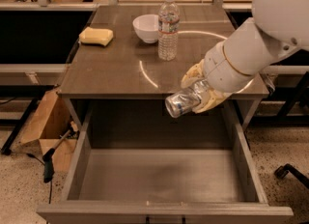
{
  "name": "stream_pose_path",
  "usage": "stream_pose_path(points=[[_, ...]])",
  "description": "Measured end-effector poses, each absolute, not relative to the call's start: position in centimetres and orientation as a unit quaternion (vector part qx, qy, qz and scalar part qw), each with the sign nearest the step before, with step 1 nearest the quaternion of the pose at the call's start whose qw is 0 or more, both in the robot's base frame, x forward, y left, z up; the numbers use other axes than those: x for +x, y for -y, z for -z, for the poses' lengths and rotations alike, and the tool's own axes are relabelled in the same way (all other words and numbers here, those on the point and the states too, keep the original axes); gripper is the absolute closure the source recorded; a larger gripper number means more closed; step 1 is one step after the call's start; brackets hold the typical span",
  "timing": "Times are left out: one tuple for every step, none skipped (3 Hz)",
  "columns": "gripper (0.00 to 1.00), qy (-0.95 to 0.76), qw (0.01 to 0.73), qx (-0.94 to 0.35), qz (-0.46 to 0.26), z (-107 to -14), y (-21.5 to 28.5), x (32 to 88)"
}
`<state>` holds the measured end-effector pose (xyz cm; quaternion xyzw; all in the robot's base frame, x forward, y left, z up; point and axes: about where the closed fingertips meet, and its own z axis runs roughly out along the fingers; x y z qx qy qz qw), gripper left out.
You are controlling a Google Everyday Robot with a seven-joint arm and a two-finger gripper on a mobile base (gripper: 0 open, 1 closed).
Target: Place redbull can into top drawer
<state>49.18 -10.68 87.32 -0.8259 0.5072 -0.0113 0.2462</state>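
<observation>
My gripper (203,90) is shut on the redbull can (182,102), a small silvery crinkled can held on its side with one end facing the camera. It hangs in the air just past the table's front edge, above the back right part of the open top drawer (161,175). The drawer is wide, shallow and grey, pulled fully out, with nothing inside. The white arm reaches in from the upper right.
On the table (111,76) stand a clear water bottle (168,27), a white bowl (147,28) and a yellow sponge (96,36). A cardboard box (46,131) and a tool lie on the floor at the left.
</observation>
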Motion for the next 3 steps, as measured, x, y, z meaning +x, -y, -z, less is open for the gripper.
stream_pose_path(points=[[1.0,-0.518,0.247,-0.819,0.001,-86.0,10.8,49.2],[1.0,-0.532,0.25,-0.808,-0.018,-84.1,11.3,49.5],[1.0,-0.543,0.258,-0.799,-0.036,-82.2,11.8,49.9]])
